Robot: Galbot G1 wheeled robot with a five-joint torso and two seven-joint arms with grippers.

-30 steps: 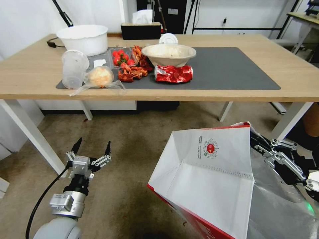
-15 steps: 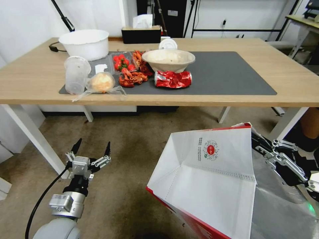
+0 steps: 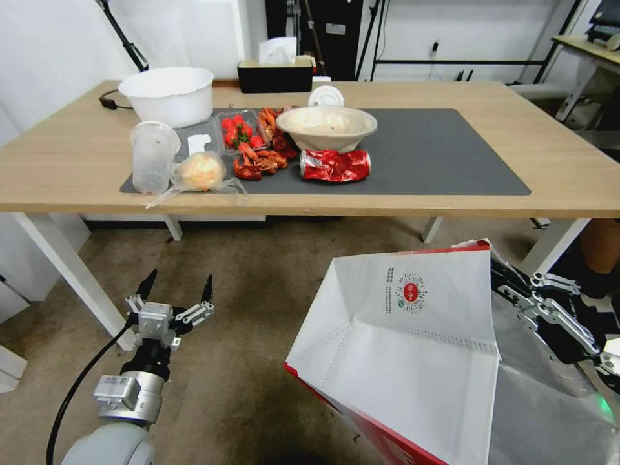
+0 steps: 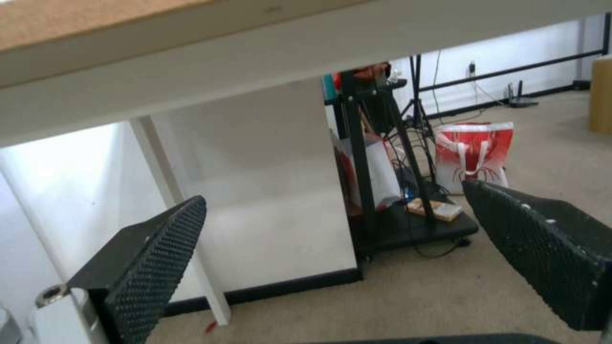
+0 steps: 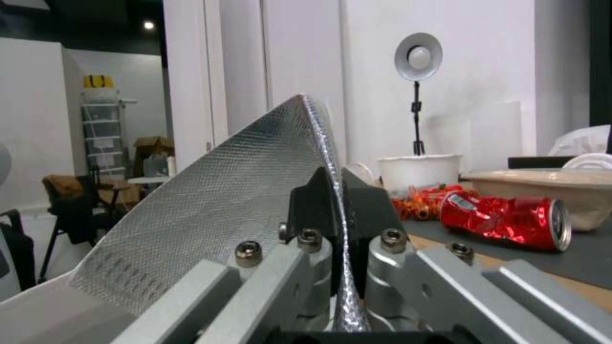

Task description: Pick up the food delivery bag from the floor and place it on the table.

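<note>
The food delivery bag hangs tilted at the lower right of the head view, off the floor. Its white panel with the round red logo faces me, and the silver lining shows to the right. My right gripper is shut on the bag's upper rim. In the right wrist view the fingertips pinch the foil edge. The light-wood table with its dark grey mat stands ahead. My left gripper is open and holds nothing, low over the carpet near a white table leg.
The mat's left and middle hold a crushed red can, a beige bowl, a plastic cup and food scraps, with a white tub at the back left corner. The mat's right side is bare. Another red-and-white bag stands far off beside a black stand.
The whole picture has shifted, with the table now lower in it, so the camera has moved. The bag stays in my right gripper. The left arm holds the same pose.
</note>
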